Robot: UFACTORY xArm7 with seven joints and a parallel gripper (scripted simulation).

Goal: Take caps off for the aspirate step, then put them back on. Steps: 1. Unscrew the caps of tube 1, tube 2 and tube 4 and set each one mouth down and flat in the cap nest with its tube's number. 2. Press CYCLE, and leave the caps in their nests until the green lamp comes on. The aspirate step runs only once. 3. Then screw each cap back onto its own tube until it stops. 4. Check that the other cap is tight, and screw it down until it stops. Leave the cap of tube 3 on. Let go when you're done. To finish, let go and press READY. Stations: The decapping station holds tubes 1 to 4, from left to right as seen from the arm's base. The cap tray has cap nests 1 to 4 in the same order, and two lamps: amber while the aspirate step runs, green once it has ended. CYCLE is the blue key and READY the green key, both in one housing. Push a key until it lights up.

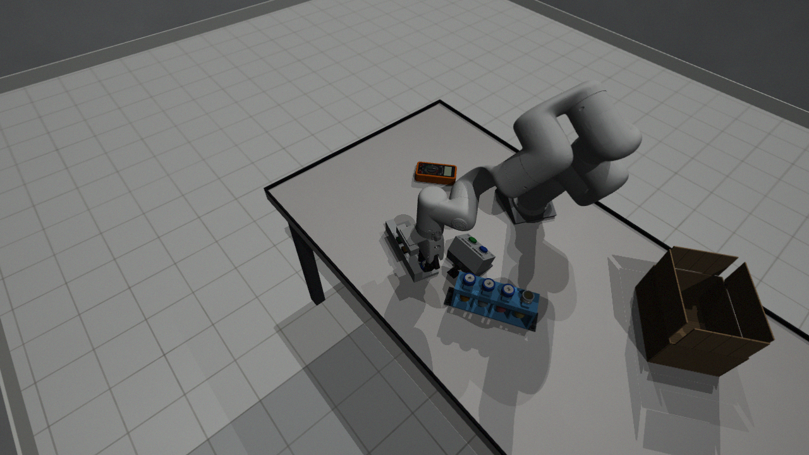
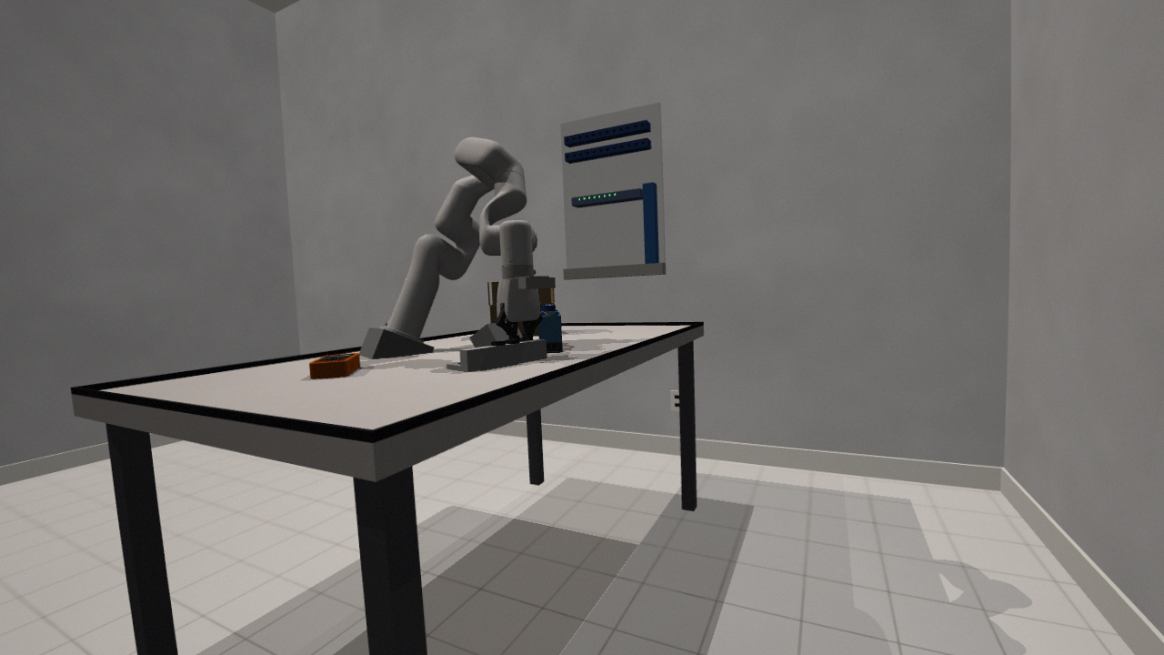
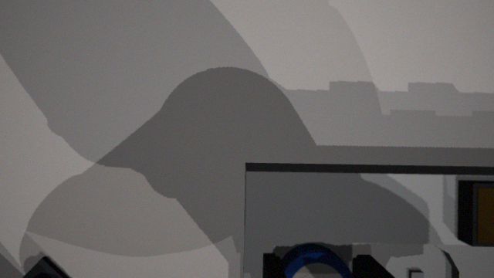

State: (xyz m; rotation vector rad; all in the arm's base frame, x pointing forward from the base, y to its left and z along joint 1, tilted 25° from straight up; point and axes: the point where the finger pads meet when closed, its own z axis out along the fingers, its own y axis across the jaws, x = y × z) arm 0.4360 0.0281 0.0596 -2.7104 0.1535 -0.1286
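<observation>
My gripper (image 1: 428,265) is shut on a blue cap (image 3: 314,264), seen at the bottom edge of the wrist view between the dark fingers. It holds the cap low over the end of the grey cap tray (image 1: 406,251) nearest the table's front edge. I cannot tell whether the cap touches the nest. The tray's unlit amber lamp (image 3: 484,212) shows at the right of the wrist view. The blue tube rack (image 1: 492,303) holds three capped tubes (image 1: 487,284) and one open tube (image 1: 528,296) at its right end in the top view. The key housing (image 1: 471,253) carries the green key (image 1: 472,239) and blue key (image 1: 483,249), both unlit.
An orange multimeter (image 1: 435,172) lies behind the tray toward the far edge. An open cardboard box (image 1: 701,309) stands at the right of the table. The table's front edge (image 1: 361,294) runs well clear of the tray. A wall panel (image 2: 613,191) hangs behind the table.
</observation>
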